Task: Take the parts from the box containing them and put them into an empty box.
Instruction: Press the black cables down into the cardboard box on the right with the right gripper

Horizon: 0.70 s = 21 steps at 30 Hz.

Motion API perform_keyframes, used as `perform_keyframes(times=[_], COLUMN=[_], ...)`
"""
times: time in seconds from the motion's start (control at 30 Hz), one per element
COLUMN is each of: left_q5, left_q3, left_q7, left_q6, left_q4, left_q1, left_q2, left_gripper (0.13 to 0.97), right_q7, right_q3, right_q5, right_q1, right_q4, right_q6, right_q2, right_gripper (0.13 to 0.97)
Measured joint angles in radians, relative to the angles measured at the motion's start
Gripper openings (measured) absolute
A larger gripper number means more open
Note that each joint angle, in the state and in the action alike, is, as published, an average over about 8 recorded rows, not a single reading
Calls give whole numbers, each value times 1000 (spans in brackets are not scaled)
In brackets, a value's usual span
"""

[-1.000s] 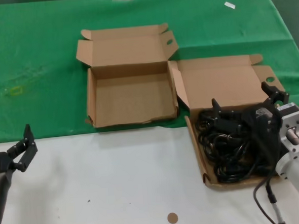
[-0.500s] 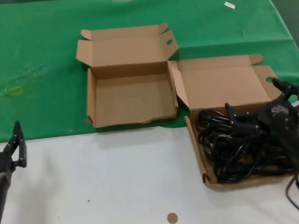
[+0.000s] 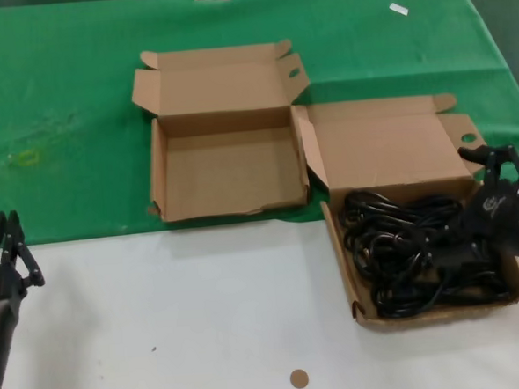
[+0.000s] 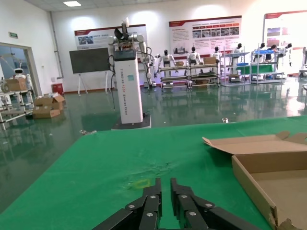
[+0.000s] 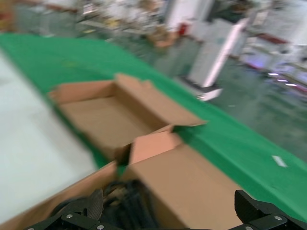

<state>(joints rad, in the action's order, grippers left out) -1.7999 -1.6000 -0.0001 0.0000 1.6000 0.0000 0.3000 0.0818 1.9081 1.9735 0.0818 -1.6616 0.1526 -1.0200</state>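
From the head view you have two matching mailers lying side by side with lids folded back: the empty box (image 3: 227, 174) sits on the green cloth (image 3: 60, 110) toward the middle, and the box containing them (image 3: 425, 312) lies just to its right, its front end over the white table (image 3: 162, 324), so a transfer is only a short sideways carry. The parts (image 3: 404, 247) lie as a tangled heap of black loops inside that right-hand box, none lifted out. Your right gripper (image 3: 489, 200) hangs at the far right edge of that box, over the heap's side, fingers spread wide and holding nothing; that reads as a stance ready for a grasp, not a grasp made. Your left gripper (image 3: 3, 250) waits low at the left of the table, well apart from both boxes. A small brown disc (image 3: 298, 379) lies on the white surface near you. In the left wrist view, the left gripper (image 4: 165, 191) shows its fingers brought close together with just a slit between, nothing in them, pointing over the cloth past the empty box's corner (image 4: 259, 163). In the right wrist view, the right gripper (image 5: 170, 208) has its two fingertips far apart, with the cables (image 5: 129, 206) dark beneath them and the empty box (image 5: 105, 115) beyond, so the destination lies straight ahead of it.
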Motion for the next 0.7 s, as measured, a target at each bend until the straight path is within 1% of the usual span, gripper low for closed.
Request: perform_keyframes(times=[0.17,0.43,0.7], left_q5=[0,0,0], left_q3=[0,0,0], left_q7=[0,0,0], left_q6=[0,0,0], left_q4=[0,0,0], left_q1=[0,0,0], left_q2=[0,0,0], left_gripper=[180,148,144], right_q7=[-32,-93,-143], right_q3=[-10,3,45], right_q5=[-39,-118,-230], right_q1=[40,160,313], right_q4=[31,124,250], right_q6=[180,440,635], right_q2=[-45,-59,-19], right_gripper=[966,966,966])
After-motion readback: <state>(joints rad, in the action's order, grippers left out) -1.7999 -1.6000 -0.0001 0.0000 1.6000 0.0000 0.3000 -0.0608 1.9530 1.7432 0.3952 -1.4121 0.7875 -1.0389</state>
